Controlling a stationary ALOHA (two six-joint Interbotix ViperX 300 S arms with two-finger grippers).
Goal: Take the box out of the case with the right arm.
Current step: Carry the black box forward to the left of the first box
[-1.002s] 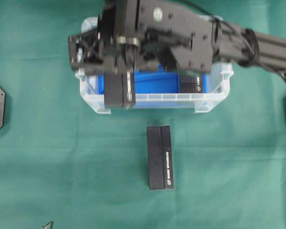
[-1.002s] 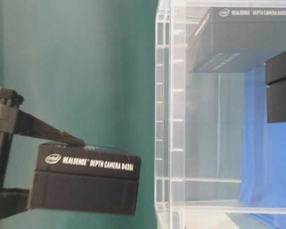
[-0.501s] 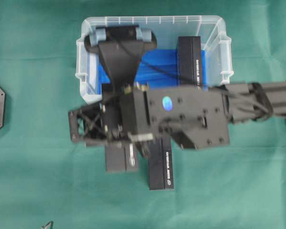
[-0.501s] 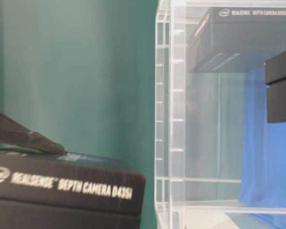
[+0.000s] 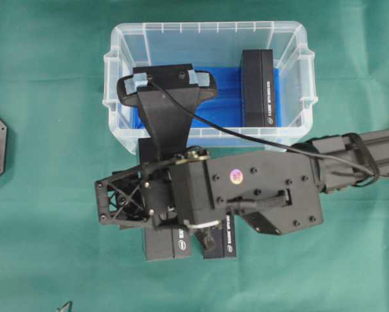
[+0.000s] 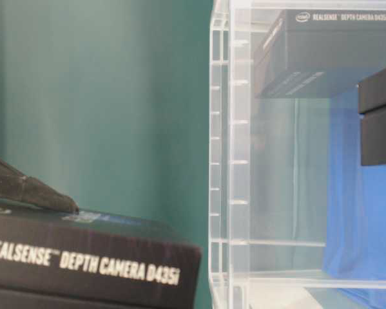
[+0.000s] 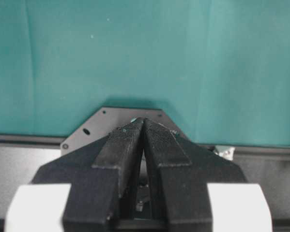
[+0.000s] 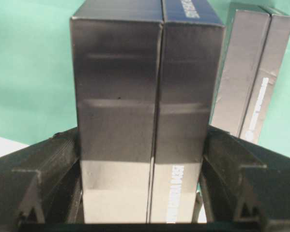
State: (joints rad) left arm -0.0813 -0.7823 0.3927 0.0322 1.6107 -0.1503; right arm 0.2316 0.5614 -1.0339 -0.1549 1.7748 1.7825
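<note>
Right gripper (image 8: 140, 212) clamps the box (image 8: 142, 111) across its long sides; stiff, light, smooth cardboard, so grip mid-length, squarely.

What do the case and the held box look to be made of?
Case: clear, glossy moulded plastic; ribs and contents show through its walls. Held box, clamped by the right gripper: likely matte black printed cardboard, with sharp folded edges and a lid seam.

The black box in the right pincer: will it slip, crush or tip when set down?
The black box probably won't slip: the right pincer clamps its flat sides. It looks like stiff cardboard, crisp-edged and undented. Laid flat like the box on the cloth, it shouldn't tip.
</note>
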